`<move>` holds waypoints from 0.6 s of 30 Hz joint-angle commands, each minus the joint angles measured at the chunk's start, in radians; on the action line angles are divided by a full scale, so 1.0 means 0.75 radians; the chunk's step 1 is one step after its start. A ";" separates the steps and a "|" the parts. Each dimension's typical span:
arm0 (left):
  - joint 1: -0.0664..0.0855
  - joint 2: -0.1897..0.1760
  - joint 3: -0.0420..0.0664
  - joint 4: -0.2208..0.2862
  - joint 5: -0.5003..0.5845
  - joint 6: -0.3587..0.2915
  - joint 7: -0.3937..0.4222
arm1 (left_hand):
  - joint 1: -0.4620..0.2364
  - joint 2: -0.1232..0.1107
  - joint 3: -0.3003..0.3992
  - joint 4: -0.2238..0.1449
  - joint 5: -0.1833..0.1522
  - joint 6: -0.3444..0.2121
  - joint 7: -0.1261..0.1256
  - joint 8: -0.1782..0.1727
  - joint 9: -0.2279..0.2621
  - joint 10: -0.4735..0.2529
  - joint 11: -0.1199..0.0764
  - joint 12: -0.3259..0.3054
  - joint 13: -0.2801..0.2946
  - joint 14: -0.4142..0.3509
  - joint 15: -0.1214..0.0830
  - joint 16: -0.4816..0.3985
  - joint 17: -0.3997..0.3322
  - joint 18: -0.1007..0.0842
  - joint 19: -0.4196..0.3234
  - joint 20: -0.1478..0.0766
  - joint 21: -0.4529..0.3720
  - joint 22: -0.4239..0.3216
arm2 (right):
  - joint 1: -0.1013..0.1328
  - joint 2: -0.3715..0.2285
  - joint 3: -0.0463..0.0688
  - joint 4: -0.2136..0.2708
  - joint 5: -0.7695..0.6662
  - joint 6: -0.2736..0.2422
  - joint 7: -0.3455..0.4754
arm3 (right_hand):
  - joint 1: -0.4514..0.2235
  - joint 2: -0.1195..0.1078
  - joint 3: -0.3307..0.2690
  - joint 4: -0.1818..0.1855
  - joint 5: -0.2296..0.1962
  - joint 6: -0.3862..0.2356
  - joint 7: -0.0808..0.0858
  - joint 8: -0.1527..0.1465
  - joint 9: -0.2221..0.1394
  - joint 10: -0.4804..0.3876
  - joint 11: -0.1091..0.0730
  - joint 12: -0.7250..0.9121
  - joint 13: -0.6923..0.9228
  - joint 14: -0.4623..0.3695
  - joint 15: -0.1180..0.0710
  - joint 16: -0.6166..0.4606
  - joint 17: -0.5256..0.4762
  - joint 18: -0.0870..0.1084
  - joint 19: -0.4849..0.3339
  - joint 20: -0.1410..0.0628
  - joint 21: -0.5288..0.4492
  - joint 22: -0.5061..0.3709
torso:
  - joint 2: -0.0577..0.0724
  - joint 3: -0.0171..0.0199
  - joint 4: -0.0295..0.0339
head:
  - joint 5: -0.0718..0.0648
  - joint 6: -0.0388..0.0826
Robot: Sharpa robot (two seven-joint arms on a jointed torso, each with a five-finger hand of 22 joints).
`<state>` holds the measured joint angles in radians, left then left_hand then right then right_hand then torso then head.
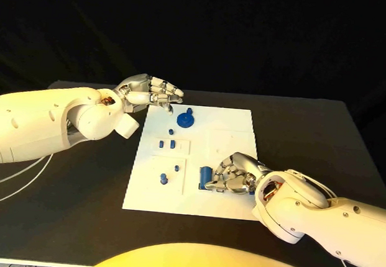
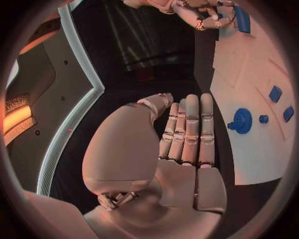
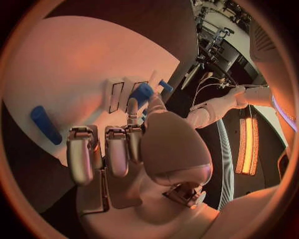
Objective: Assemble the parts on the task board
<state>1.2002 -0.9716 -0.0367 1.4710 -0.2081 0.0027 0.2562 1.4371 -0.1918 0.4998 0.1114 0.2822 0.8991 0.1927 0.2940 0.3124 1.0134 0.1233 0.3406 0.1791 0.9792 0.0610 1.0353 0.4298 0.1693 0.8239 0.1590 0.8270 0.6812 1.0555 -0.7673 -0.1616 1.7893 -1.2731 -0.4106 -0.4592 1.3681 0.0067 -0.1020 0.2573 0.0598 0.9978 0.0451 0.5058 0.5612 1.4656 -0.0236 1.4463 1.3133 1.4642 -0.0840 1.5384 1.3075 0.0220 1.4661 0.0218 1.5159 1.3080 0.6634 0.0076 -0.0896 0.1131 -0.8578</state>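
Observation:
The white task board [image 1: 229, 127] lies mid-table. My right hand [image 1: 234, 175] is curled down over its near right part, thumb and a finger closed above the board near an upright blue cylinder [image 1: 205, 172]. The right wrist view shows that cylinder [image 3: 142, 93] beyond the fingertips of my right hand [image 3: 124, 144], and another long blue part [image 3: 45, 124] flat on the board. My left hand [image 1: 151, 93] hovers at the board's far left corner, holding nothing; its fingers [image 2: 190, 129] lie straight side by side. A blue round part [image 1: 187, 119] stands just beside it.
Two small blue pegs [image 1: 166, 144] stand in a recess at the board's left middle, and another blue peg [image 1: 163, 178] nearer the front left. Black table [image 1: 336, 145] surrounds the board, with free room on its right side.

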 commanded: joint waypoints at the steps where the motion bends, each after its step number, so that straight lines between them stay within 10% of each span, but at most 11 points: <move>1: 0.001 0.001 0.001 0.003 -0.001 0.024 0.006 | 0.005 0.011 0.008 -0.005 0.006 -0.003 -0.002 0.007 -0.002 -0.004 0.006 -0.002 -0.001 -0.002 -0.002 -0.008 0.002 0.018 0.011 0.000 -0.002 0.001 | -0.003 -0.011 0.000 -0.007 -0.075 0.033 -0.020 | 0.041 0.006 0.011 0.004 0.004 0.007 -0.005 -0.008 -0.004 0.046 -0.008 -0.009 0.228 0.120 -0.012 -0.004 0.244 -0.017 0.128 -0.011 0.008 0.334 | -0.001 0.0010 -0.0011 | 0.001 -0.002; 18: 0.001 -0.003 0.000 0.003 -0.003 0.024 0.005 | 0.006 0.011 0.008 -0.006 0.006 -0.003 -0.002 0.007 -0.002 -0.004 0.006 -0.001 -0.001 -0.002 -0.002 -0.008 0.002 0.018 0.011 0.000 -0.002 0.001 | -0.011 -0.038 0.000 0.018 -0.068 0.016 0.012 | 0.005 -0.045 0.030 0.047 0.002 0.020 0.003 -0.013 -0.017 0.047 -0.002 -0.012 0.229 0.120 -0.007 -0.005 0.243 -0.016 0.128 -0.009 0.006 0.333 | 0.000 0.0017 -0.0009 | 0.000 -0.004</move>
<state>1.2002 -0.9744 -0.0371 1.4710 -0.2091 0.0043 0.2546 1.4371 -0.1918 0.5024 0.1088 0.2822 0.8991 0.1927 0.2940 0.3123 1.0134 0.1233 0.3406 0.1791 0.9791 0.0611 1.0327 0.4297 0.1693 0.8239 0.1591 0.8270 0.6813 1.0483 -0.7938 -0.1616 1.7998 -1.3127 -0.3988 -0.4654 1.3893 -0.0093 -0.0799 0.2883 0.0604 1.0048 0.0457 0.5019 0.5493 1.4667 -0.0246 1.4423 1.3151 1.4685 -0.0875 1.5383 1.3074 0.0221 1.4661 0.0218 1.5200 1.3078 0.6628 0.0089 -0.0904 0.1142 -0.8601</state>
